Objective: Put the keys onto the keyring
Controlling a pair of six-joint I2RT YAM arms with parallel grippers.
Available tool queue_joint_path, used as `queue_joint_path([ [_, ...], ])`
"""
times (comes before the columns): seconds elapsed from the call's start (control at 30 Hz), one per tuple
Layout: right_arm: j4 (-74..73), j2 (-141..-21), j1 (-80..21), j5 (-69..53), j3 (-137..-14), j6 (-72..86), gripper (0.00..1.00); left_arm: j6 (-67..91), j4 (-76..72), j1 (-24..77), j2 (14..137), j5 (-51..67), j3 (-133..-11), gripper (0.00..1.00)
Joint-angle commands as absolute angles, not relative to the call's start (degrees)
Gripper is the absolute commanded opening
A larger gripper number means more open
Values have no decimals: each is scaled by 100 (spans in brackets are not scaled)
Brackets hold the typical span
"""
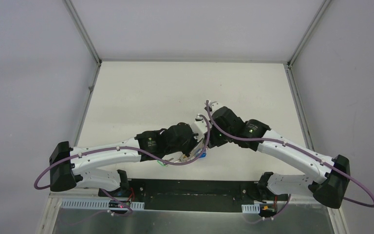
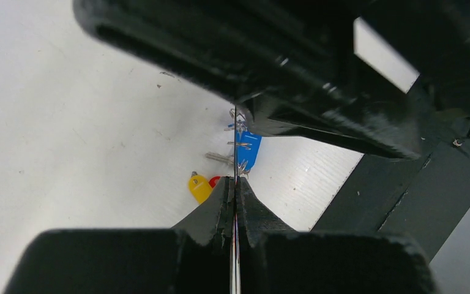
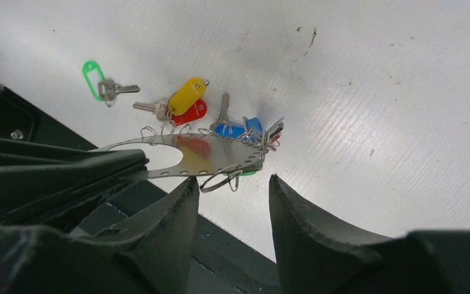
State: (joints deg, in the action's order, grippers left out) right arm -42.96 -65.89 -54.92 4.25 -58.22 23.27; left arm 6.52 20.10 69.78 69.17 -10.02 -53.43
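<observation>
My left gripper (image 2: 235, 180) is shut on the keyring (image 3: 183, 156), a thin grey metal piece with small holes, and holds it edge-on above the table's near edge. Small wire loops hang from it, and beyond it on the table lies a blue-tagged key (image 3: 229, 130), which also shows in the left wrist view (image 2: 249, 150). A bit of green tag (image 3: 242, 173) peeks from under the ring. A second green-tagged key (image 3: 92, 78) lies loose on the table, apart from the ring. My right gripper (image 3: 232, 180) is open and empty, its jaws just below the ring's free end.
Yellow-tagged (image 3: 186, 96) and red-tagged (image 3: 191, 113) keys lie by the ring. The black base strip (image 3: 220, 245) runs along the table's near edge under both grippers. The two wrists nearly touch in the top view (image 1: 202, 139). White walls enclose the table (image 1: 190, 87).
</observation>
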Motion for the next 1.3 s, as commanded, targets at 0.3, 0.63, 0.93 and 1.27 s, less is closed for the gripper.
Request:
queue_joint_path([
  [0.3,-4157,-6667,-5777,1649,-6364,2058,34,729,1625,6988,6794,-932,-5315,0],
  [0.63,-4148,-6569,-5774,1493,-6359,1921,15,668,1621,6990,6793,-915,-5326,0],
  [0.93,-4031,-6493,-5779,1168,-6310,1907,0,595,1624,6990,6794,-932,-5308,0],
  [1.27,-5060,-7045,-5599,342,-6906,1810,0,86,1777,6988,6768,-1073,-5336,0],
])
